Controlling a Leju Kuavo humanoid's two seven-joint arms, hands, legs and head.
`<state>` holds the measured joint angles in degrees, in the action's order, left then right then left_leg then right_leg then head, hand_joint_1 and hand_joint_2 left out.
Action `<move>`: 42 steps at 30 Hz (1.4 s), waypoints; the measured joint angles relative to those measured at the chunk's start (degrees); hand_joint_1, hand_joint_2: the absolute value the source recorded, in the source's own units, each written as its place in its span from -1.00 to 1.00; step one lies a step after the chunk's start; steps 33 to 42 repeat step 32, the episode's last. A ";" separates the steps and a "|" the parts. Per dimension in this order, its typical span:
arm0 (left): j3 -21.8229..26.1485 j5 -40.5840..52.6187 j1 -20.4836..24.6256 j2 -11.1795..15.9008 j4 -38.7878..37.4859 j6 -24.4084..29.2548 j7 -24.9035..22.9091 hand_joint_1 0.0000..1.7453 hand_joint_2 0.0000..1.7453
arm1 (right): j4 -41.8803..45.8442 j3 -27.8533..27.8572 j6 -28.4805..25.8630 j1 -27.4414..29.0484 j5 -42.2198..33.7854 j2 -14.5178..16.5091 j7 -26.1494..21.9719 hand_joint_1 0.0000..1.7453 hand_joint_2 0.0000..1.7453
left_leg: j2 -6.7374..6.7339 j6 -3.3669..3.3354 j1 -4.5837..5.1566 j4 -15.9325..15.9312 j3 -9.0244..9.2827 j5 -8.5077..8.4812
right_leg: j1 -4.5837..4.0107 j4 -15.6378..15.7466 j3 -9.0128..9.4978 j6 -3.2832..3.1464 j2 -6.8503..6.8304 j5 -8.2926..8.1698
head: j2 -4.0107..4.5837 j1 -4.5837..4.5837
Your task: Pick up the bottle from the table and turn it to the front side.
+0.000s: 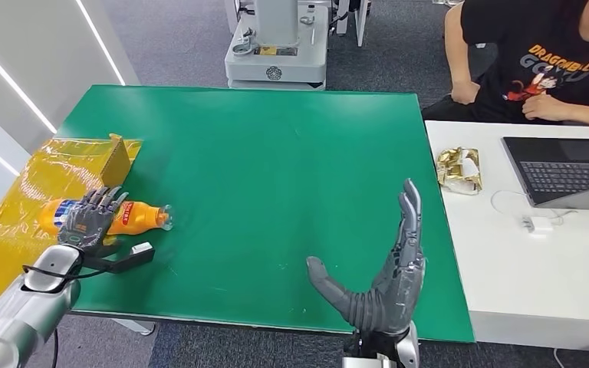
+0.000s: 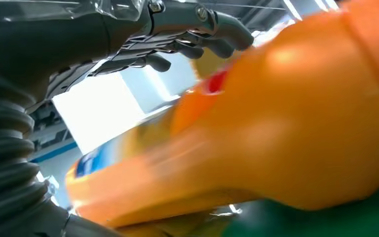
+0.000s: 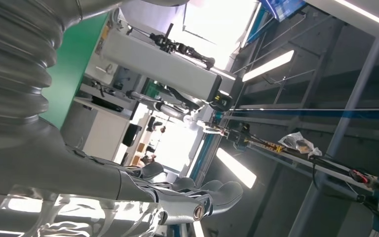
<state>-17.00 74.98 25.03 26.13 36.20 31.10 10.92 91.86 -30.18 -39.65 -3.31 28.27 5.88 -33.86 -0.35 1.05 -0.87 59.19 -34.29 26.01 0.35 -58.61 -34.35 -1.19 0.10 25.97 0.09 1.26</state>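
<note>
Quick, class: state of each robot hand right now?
Left hand: fingers draped over the orange bottle lying on the green table; whether it grips cannot be told.
Right hand: open, fingers straight, holding nothing.

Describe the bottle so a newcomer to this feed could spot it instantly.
Find the green table and follow its left edge to the yellow plastic sheet. The bottle lies on its side there, under the left hand. It is the only orange thing, with a blue-and-red label and its clear cap pointing toward the table's middle.
</note>
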 joint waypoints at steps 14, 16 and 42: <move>13.27 -42.80 -13.63 -5.10 31.43 -13.15 27.24 -1.00 1.00 | -1.12 -0.05 0.02 -0.23 -2.25 0.00 -1.65 -1.00 1.00 | 0.03 -0.02 0.02 0.02 -0.11 0.02 | 0.01 0.06 -0.07 0.02 -0.04 0.01 | 0.00 -0.01; 13.23 -51.97 -14.75 -6.08 35.74 -17.42 28.48 -1.00 1.00 | -1.14 -0.16 0.04 -0.28 -2.73 0.00 -1.75 -1.00 1.00 | 0.04 -0.02 0.02 0.03 -0.11 0.01 | 0.01 0.06 -0.08 0.02 -0.05 0.00 | 0.00 0.00; 8.00 -75.51 -15.56 -20.75 55.79 -30.97 29.23 -1.00 1.00 | -2.33 -0.29 0.01 -0.39 -5.18 -0.07 -5.11 -1.00 1.00 | 0.10 -0.03 0.03 0.05 -0.12 0.02 | 0.02 0.11 -0.06 0.04 -0.11 -0.01 | 0.00 0.00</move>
